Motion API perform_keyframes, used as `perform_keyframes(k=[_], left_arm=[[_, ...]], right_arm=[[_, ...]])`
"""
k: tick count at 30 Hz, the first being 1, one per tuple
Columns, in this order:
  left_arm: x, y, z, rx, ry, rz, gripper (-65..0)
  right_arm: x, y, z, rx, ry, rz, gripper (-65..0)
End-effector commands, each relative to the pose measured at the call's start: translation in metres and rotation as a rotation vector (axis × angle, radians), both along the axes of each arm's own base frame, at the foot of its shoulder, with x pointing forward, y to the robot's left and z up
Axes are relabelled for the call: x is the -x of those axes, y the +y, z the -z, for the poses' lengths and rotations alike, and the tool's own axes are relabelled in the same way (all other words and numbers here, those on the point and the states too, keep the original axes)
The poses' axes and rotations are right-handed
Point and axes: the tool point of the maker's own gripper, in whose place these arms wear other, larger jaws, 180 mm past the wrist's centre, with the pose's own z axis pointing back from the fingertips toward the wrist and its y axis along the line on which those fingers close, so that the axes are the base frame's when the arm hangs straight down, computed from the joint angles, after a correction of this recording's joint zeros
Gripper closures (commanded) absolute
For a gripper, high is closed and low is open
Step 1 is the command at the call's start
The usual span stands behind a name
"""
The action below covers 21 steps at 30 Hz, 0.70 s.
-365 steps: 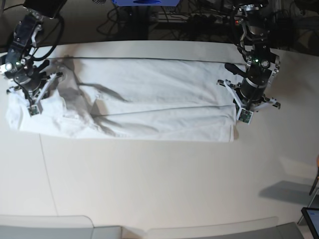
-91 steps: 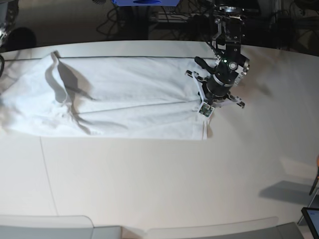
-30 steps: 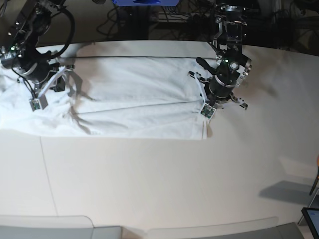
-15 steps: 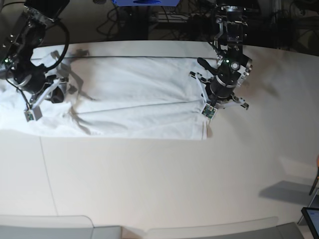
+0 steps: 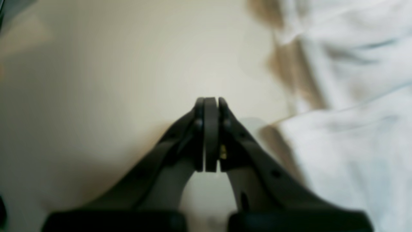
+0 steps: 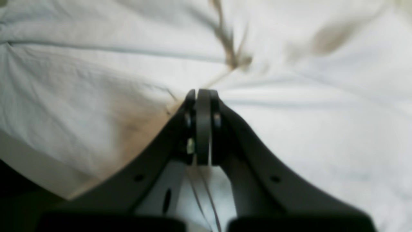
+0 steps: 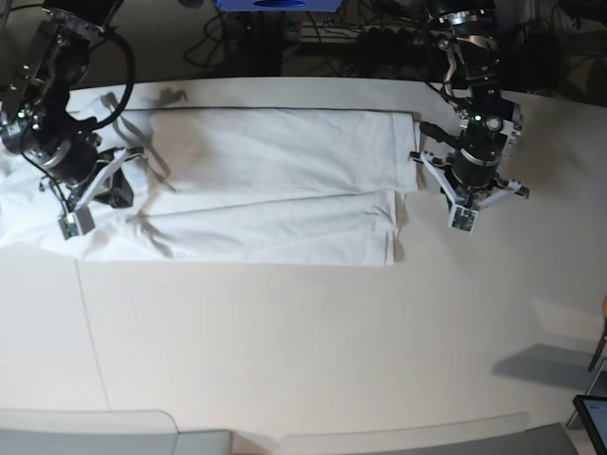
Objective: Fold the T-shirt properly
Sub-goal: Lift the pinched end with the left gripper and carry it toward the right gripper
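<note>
The white T-shirt lies as a long wrinkled band across the far half of the table, folded lengthwise, its right end near the left arm. My left gripper is shut and hovers over bare tabletop just right of that end. In the left wrist view its pads meet with nothing between them, and the T-shirt lies off to the right. My right gripper is shut over the shirt's left end. In the right wrist view its tips sit just above creased fabric, and no cloth shows between the pads.
The off-white tabletop stretches in front of the shirt. Cables and dark equipment lie beyond the far edge. Grey chair backs line the near edge. A dark screen corner shows at the bottom right.
The left arm is back near its first place, off the shirt's right end and over bare table; that end now lies further left than at first. The right arm has moved a little way over the left end.
</note>
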Motion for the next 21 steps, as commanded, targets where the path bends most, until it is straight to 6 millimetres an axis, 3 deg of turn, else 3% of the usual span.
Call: perform_keyframes(k=[1, 3, 7, 10, 14, 21], left_arm=[[-0.008, 0.000, -0.018, 0.040, -0.075, -0.002, -2.2], [-0.006, 0.002, -0.022, 0.150, -0.098, -0.036, -10.7], [0.003, 0.016, -0.022, 0.288, -0.062, -0.095, -38.3], [0.004, 0.015, -0.024, 0.343, -0.073, -0.088, -52.2], [0.004, 0.009, -0.024, 0.410, -0.079, -0.082, -58.8], [0.009, -0.012, 0.004, 0.644, -0.026, -0.032, -58.8]], right_arm=[[-0.005, -0.004, -0.015, 0.019, -0.052, -0.009, -0.7], [-0.003, -0.016, -0.016, 0.037, -0.053, 0.018, -0.7], [0.001, -0.043, -0.019, 0.059, -0.059, 0.096, -0.9], [0.005, -0.062, -0.021, 0.069, -0.061, 0.156, -0.9], [0.007, -0.071, -0.018, 0.084, -0.047, 0.162, -0.9], [0.013, -0.071, -0.016, 0.073, -0.075, 0.170, -0.9]])
